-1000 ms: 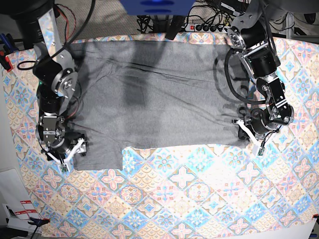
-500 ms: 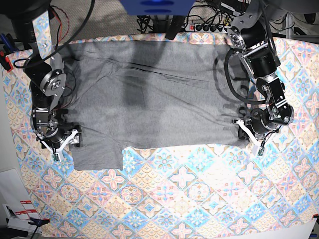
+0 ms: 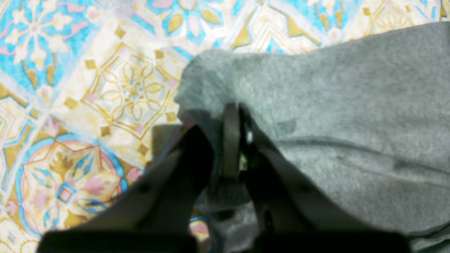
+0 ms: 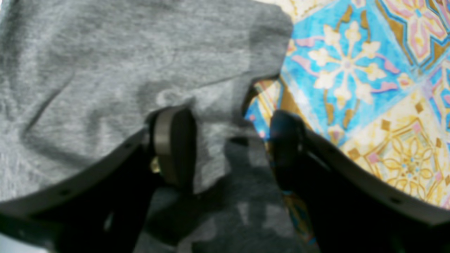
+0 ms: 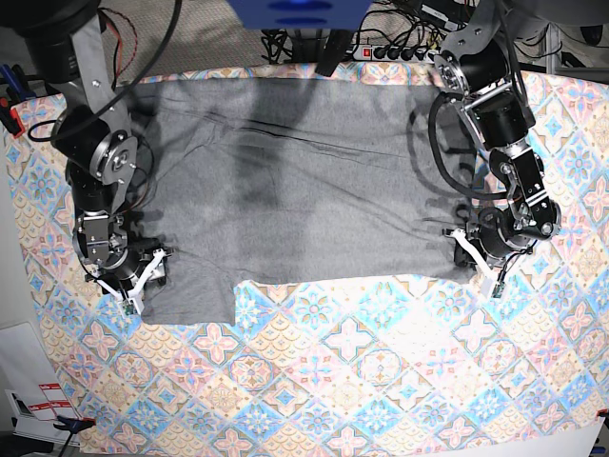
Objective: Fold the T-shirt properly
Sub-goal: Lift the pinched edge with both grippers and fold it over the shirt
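- Heather-grey T-shirt: you see it spread flat across upper centre on the tile-patterned cloth.
- Left gripper: pinched tight on its corner.
- Right gripper: jaws apart, straddling the shirt's edge.

Both arms are built of black housings joined by round silver-grey metal joint discs, with black cables looping alongside the segments; thin red wires run near the top of the arm carrying the right wrist camera. Each black-bodied gripper, the left gripper and the right gripper, carries black fingers. Up close, the fingers show small dark screw holes and dull grey-brown rounded pads.
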{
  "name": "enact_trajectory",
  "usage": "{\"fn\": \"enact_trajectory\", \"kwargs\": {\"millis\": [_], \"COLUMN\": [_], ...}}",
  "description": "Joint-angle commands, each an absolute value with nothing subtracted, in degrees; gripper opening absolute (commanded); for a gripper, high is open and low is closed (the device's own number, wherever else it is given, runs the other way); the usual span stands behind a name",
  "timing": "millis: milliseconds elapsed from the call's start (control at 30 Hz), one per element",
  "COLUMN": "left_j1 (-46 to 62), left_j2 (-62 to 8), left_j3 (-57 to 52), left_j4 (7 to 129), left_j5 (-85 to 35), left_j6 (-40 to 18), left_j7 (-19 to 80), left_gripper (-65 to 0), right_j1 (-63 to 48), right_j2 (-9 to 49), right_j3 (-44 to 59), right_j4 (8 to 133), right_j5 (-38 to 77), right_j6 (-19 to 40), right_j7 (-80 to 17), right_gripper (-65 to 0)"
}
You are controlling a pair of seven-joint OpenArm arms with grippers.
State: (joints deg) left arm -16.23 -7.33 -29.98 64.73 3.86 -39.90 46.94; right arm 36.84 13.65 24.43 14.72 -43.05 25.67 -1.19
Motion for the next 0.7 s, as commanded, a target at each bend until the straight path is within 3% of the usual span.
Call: {"fn": "enact_trajectory", "kwargs": {"millis": [0,133,300,467,667], "left_j1": [-17.6,-17.6,-17.6,-16.8,-16.5], "left_j2": [-8.0,-8.0,-8.0,-7.9,-7.9], "left_j3": [-30.0,-30.0,-30.0,-30.0,-30.0], "left_j4": [65.8,65.8,65.8,65.8,65.9], "left_j5": [2.9,2.9,2.9,2.9,2.9], "left_j6": [-40.0,-40.0,-40.0,-40.0,-40.0], "left_j7": [45.9,45.8,45.9,45.7,45.6], "left_gripper": [-65.0,-65.0,-65.0,-65.0,-65.0], "right_j1": [38.2,38.2,38.0,37.8,32.4], "right_j2": [13.8,13.8,13.8,13.8,13.7], "right_j3": [24.2,23.3,20.8,25.3,30.7], "right_j4": [15.0,13.9,14.5,17.8,33.8], "right_j5": [-43.3,-43.4,-43.1,-42.9,-43.3], "right_j6": [26.2,26.2,26.2,25.9,25.9], "right_j7": [-1.5,-1.3,-1.5,-1.5,-4.5], "right_gripper": [-32.7,-42.8,-60.3,-62.2,-62.3]}}
